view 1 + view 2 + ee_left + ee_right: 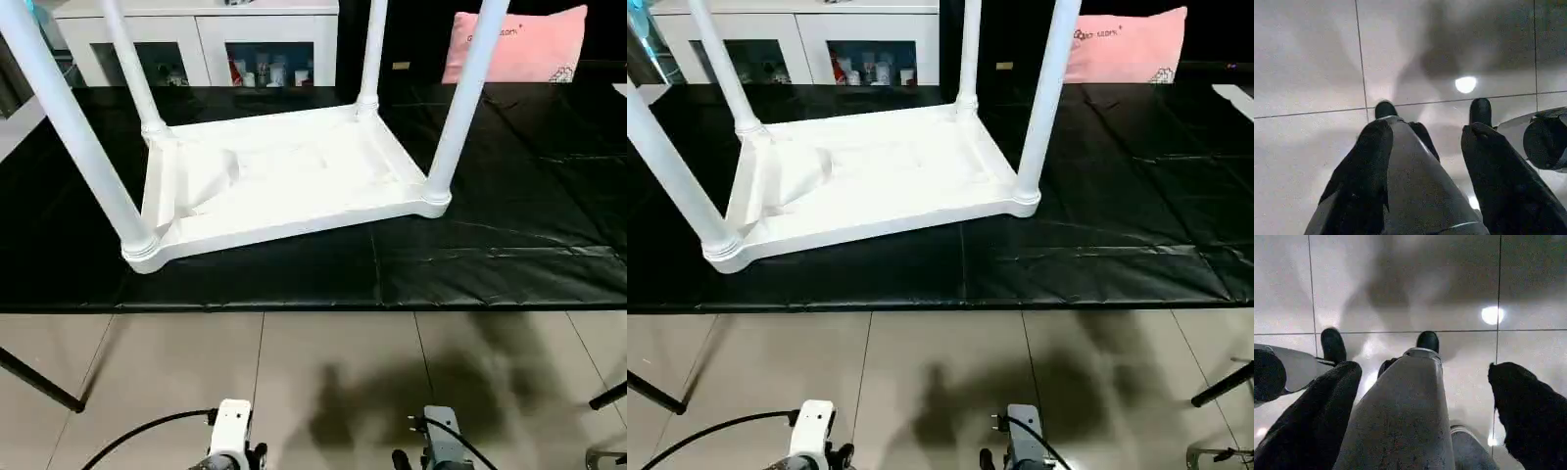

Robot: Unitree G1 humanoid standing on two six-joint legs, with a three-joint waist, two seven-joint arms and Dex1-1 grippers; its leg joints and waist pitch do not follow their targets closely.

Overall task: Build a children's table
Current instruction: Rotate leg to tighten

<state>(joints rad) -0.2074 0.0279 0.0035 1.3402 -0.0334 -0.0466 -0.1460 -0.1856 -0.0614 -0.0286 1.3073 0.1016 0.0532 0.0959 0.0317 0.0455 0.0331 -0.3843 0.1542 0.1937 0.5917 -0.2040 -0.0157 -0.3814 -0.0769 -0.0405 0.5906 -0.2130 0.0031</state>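
Nearest, low over the tiled floor: left gripper with fingers parted, holding nothing; right gripper spread wide, empty; both hang above the robot's own legs and feet, well apart from the work. Beyond them the table lies upside down on a black sheet; all four legs stand upright in the corner sockets; ribbed underside faces up. Behind: a white cabinet with glass doors; a pink pillow to its right.
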